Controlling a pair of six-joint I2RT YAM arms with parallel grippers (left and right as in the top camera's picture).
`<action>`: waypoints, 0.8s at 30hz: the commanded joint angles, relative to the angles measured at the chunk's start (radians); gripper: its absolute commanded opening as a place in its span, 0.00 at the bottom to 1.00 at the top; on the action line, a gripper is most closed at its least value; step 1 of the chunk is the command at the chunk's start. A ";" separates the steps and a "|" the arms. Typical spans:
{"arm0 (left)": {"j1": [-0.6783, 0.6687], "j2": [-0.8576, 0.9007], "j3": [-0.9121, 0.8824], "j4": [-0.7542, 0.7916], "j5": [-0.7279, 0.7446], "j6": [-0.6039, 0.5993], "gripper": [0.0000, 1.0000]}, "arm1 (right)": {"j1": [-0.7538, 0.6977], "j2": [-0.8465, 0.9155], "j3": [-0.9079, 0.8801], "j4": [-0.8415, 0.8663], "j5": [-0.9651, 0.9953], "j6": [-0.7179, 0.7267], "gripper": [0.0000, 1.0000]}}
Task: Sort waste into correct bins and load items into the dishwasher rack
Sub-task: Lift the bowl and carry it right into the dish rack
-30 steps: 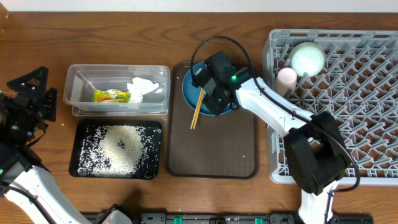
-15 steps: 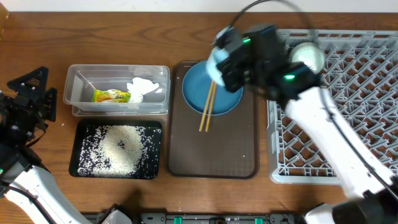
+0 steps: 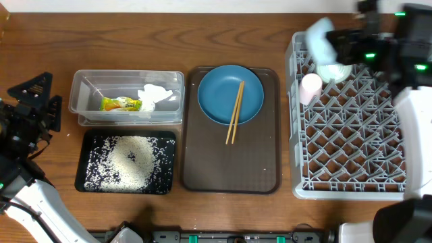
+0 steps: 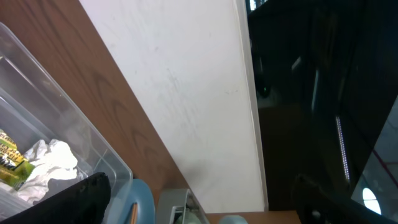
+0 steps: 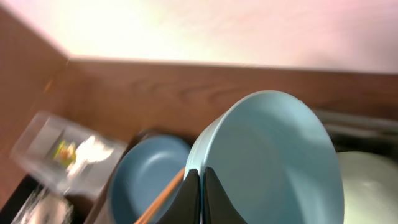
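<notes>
The left pincer point(image 4: 200, 186) hangs by the bench's left edge, its 2 fingers point(image 4: 81, 199) wide apart with nothing between them. Just right of it sits the clear plastic tub point(image 3: 84, 91), holding the yellow-green snack wrapper point(image 3: 121, 104) and the crumpled white napkin point(image 3: 155, 96). Touching the tub on its near side lies the shallow black tray point(image 3: 169, 185), with loose white rice grains point(image 3: 128, 158) heaped in its middle.

Between the 2 pincers is the dark brown serving tray point(image 3: 233, 165). It carries the dark blue plate point(image 3: 219, 91) at its far end. The wooden chopsticks point(image 3: 235, 113) lie slanted across the plate, their near ends on the tray.

The right pincer point(image 5: 201, 180) is clamped on the rim of the light blue bowl point(image 5: 273, 155), held tilted above the far-left corner of the grey dishwasher rack point(image 3: 351, 148). The overhead view blurs both. Just beneath this pincer, inside the rack, sit the pink cup point(image 3: 311, 86) and the pale mint bowl point(image 3: 335, 69).

The bench point(image 3: 202, 27) is brown wood grain. A plain white wall point(image 4: 174, 74) rises behind it.
</notes>
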 commanded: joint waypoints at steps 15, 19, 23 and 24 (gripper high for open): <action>0.004 0.000 0.013 0.005 0.013 -0.002 0.95 | -0.440 0.380 0.006 0.197 -0.680 0.073 0.01; 0.004 0.000 0.013 0.005 0.013 -0.002 0.95 | -0.507 0.433 0.004 0.179 -0.683 0.073 0.01; 0.004 0.000 0.013 0.005 0.013 -0.002 0.95 | -0.553 0.463 0.004 0.145 -0.681 0.072 0.01; 0.004 0.000 0.013 0.005 0.013 -0.002 0.95 | -0.560 0.466 0.004 0.135 -0.678 0.073 0.01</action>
